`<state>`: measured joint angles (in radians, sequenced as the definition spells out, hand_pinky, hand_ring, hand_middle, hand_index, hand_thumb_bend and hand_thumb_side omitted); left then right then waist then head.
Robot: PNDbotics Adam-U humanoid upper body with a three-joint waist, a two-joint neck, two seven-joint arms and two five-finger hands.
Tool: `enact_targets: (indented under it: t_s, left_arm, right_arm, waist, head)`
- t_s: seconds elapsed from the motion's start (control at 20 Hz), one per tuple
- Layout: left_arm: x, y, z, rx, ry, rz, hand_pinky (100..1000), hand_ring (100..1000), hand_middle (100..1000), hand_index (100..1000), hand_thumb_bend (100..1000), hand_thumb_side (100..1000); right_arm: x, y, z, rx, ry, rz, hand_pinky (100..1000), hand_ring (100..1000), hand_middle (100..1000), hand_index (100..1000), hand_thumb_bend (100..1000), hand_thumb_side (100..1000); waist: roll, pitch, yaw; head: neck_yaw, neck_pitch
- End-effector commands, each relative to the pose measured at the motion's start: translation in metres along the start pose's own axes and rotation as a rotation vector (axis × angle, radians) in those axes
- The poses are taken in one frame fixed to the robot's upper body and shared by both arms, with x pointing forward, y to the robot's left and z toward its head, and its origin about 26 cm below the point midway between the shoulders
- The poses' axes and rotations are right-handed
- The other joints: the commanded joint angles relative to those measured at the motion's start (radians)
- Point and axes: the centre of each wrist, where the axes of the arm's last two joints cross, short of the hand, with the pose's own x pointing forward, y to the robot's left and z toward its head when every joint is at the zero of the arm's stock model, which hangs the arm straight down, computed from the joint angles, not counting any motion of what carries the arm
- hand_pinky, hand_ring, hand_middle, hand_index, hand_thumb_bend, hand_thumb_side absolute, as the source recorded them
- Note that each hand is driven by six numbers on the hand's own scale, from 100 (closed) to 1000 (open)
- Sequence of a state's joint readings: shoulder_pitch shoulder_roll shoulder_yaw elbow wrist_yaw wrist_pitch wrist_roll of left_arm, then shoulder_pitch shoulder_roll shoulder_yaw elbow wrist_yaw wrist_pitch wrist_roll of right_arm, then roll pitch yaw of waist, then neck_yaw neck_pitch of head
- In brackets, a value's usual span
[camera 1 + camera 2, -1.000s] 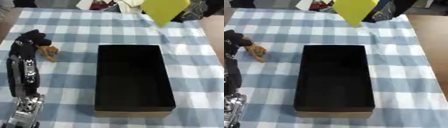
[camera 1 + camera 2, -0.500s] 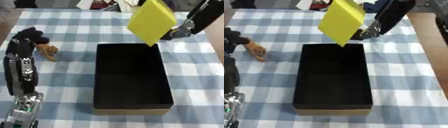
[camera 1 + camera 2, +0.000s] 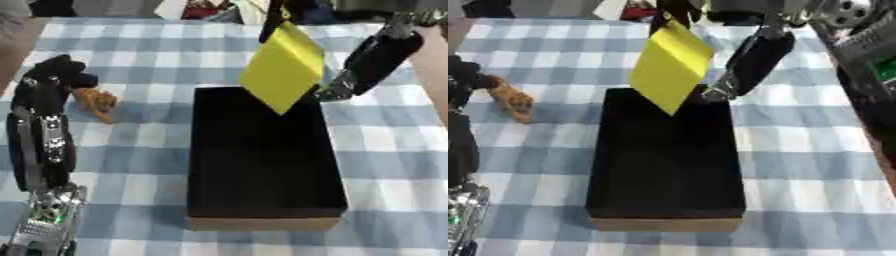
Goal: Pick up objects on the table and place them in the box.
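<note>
Two hands are mine. In the left eye view, my left hand (image 3: 54, 80) curls at middle left, beside a small brown thing (image 3: 96, 101).

In the right eye view, my right hand (image 3: 677, 11) pinches a yellow block (image 3: 669, 67) over the black box (image 3: 667, 160), upper middle.

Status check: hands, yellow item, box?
Right hand pinching yellow block above black box, far end. Left hand curled beside small brown toy. Box mouth unobstructed.
</note>
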<state>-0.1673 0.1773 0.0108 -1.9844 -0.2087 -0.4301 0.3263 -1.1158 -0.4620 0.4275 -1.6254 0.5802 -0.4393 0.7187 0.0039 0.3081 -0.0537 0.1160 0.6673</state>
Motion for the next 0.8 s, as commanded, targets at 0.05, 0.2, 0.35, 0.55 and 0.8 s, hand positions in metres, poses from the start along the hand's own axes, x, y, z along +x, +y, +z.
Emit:
enact_targets:
  t_s: [0.05, 0.2, 0.35, 0.55, 0.8]
  left_arm:
    - [0.004, 0.002, -0.005, -0.008, -0.025, -0.001, 600, 582, 604, 759, 180, 812]
    - [0.004, 0.002, -0.006, -0.009, -0.027, 0.0, 600, 582, 604, 759, 179, 812]
    - [0.004, 0.002, -0.006, -0.01, -0.026, 0.001, 600, 583, 605, 759, 179, 813]
    - [0.004, 0.001, -0.006, -0.011, -0.026, 0.002, 600, 583, 605, 759, 179, 813]
    - [0.004, 0.002, -0.006, -0.01, -0.027, 0.001, 600, 583, 605, 759, 179, 812]
  right_arm:
    - [0.002, 0.004, -0.004, 0.158, -0.083, 0.15, 583, 624, 517, 449, 100, 332]
    - [0.002, 0.021, -0.01, 0.201, -0.106, 0.142, 585, 636, 524, 458, 100, 329]
    - [0.002, 0.029, -0.014, 0.237, -0.123, 0.149, 591, 650, 542, 479, 100, 316]
    - [0.003, 0.04, -0.02, 0.291, -0.159, 0.148, 599, 664, 562, 507, 100, 299]
    - [0.003, 0.044, -0.022, 0.328, -0.19, 0.157, 626, 699, 633, 606, 122, 436]
  waist:
    - [0.002, -0.016, 0.003]
    - [0.002, -0.013, 0.004]
    - [0.003, -0.012, 0.005]
    - [0.003, -0.01, 0.006]
    - [0.003, -0.011, 0.005]
  head:
    - [-0.002, -0.003]
    - [-0.003, -0.004]
    - [-0.004, -0.005]
    - [-0.007, -0.007]
    - [-0.007, 0.0]
